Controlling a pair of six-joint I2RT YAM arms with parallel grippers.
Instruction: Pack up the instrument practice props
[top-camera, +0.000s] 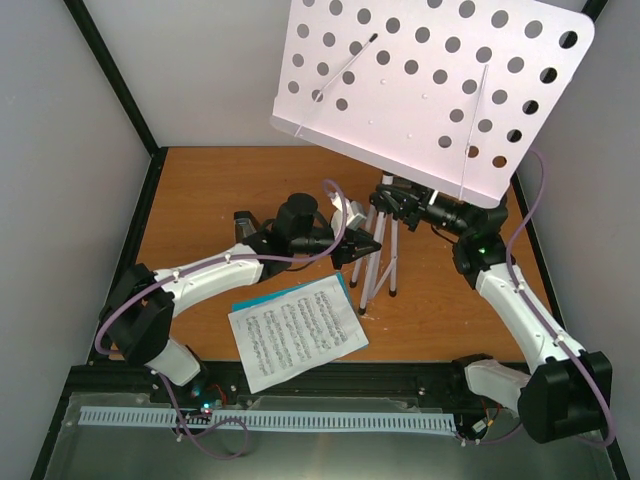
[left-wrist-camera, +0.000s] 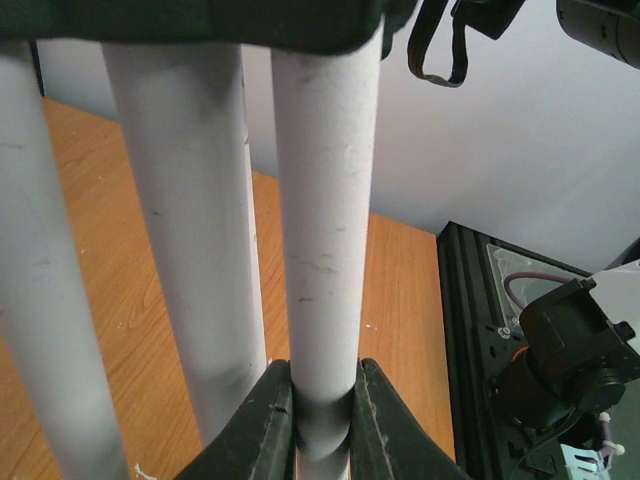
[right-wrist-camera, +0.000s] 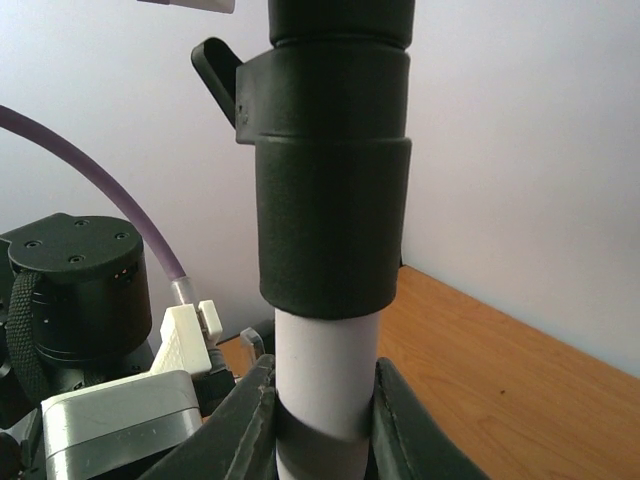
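The music stand (top-camera: 430, 90) stands right of the table's middle, its white perforated desk tilted over its white tripod legs (top-camera: 385, 262). My left gripper (top-camera: 362, 247) (left-wrist-camera: 322, 420) is shut on one white leg (left-wrist-camera: 320, 250); two other legs run beside it. My right gripper (top-camera: 402, 203) (right-wrist-camera: 322, 420) is shut on the stand's white centre tube (right-wrist-camera: 325, 370), just below a black collar (right-wrist-camera: 330, 220). White sheet music (top-camera: 297, 330) lies on a teal folder (top-camera: 243, 301) near the front edge. A small black shape (top-camera: 244, 224) is partly hidden behind the left arm.
Grey walls close in the wooden table (top-camera: 200, 190) at the left, back and right. A black rail (top-camera: 330, 378) runs along the front edge between the arm bases. The desk overhangs the right arm and the back right corner.
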